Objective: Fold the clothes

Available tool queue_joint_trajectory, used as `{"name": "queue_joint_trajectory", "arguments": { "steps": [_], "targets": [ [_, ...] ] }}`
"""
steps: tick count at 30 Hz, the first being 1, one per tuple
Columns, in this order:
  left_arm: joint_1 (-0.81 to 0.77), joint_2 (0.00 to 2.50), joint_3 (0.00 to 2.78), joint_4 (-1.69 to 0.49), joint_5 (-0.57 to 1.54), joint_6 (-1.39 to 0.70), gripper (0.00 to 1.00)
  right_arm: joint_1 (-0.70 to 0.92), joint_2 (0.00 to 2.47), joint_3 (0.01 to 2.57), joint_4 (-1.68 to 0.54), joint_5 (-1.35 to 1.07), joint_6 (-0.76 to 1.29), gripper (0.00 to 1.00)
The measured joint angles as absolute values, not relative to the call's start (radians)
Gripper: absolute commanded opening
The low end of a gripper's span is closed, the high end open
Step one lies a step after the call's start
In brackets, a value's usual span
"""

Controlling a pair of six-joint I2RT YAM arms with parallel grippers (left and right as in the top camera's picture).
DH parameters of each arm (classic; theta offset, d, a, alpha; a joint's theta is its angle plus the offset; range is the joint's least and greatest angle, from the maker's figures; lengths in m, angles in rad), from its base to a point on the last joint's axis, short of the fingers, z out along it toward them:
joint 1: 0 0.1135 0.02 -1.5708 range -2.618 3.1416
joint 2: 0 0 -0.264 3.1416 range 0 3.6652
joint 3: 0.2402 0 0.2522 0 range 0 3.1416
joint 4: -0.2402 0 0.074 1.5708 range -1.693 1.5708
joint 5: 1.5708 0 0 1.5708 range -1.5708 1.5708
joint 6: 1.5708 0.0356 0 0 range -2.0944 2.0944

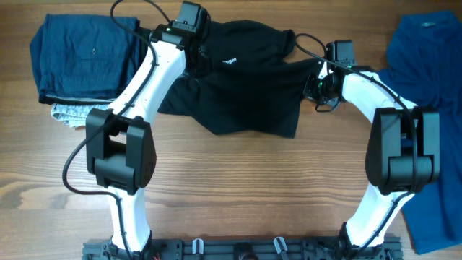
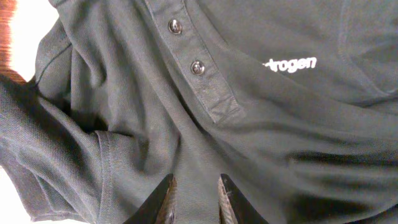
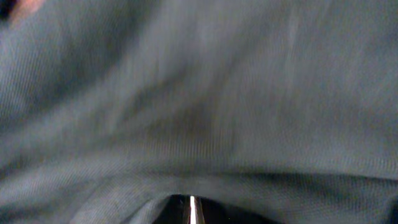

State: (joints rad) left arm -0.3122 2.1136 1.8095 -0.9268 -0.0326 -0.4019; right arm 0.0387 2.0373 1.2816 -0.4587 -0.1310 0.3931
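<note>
Clothes spread across the upper part of the tabletop (image 1: 245,195)

In the overhead view, the polo shirt (image 1: 245,94) lay at upper centre, its collar end toward the top edge. A folded stack (image 1: 79,61) sat at upper left, just beside the polo shirt, on another folded piece (image 1: 68,112) that poked out under its lower edge. A loose shirt (image 1: 426,50) lay along the right edge. The left fingers (image 2: 166,199) stood over the polo shirt below its button placket (image 2: 199,71), and the right arm (image 1: 375,97) reached up to the polo shirt's right edge.
</note>
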Motion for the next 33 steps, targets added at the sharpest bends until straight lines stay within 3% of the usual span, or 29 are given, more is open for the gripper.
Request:
{"name": "queue_joint_trajectory", "arguments": {
  "steps": [7,15,18,21,23,26,30,32,33],
  "targets": [
    [-0.312,2.13,1.808,-0.885,-0.029,-0.402,0.21,0.014,2.079,1.268,-0.189,0.047,0.385,0.08],
    [-0.313,2.223,1.806,-0.776,-0.024,-0.402,0.13,-0.028,2.122,1.272,-0.051,0.08,0.297,0.13],
    [-0.313,2.259,1.806,-0.754,-0.018,-0.402,0.13,-0.028,2.14,1.395,-0.261,0.052,0.226,0.08],
    [-0.313,2.259,1.805,-0.762,-0.017,-0.402,0.13,-0.032,2.151,1.6,-0.616,-0.074,0.196,0.11],
    [-0.313,2.259,1.805,-0.792,-0.017,-0.402,0.17,-0.032,2.146,1.726,-0.836,-0.202,0.205,0.05],
    [-0.313,2.259,1.805,-0.838,-0.017,-0.402,0.19,-0.032,2.145,1.742,-1.081,-0.276,0.253,0.04],
    [-0.313,2.259,1.805,-0.857,-0.017,-0.402,0.21,-0.017,2.145,1.686,-1.155,-0.324,0.271,0.04],
    [-0.313,2.259,1.805,-0.849,-0.017,-0.402,0.22,0.025,2.145,1.637,-1.138,-0.341,0.263,0.13],
    [-0.313,2.259,1.805,-0.848,-0.017,-0.402,0.22,0.055,2.145,1.608,-1.125,-0.348,0.268,0.24]
  ]
}}
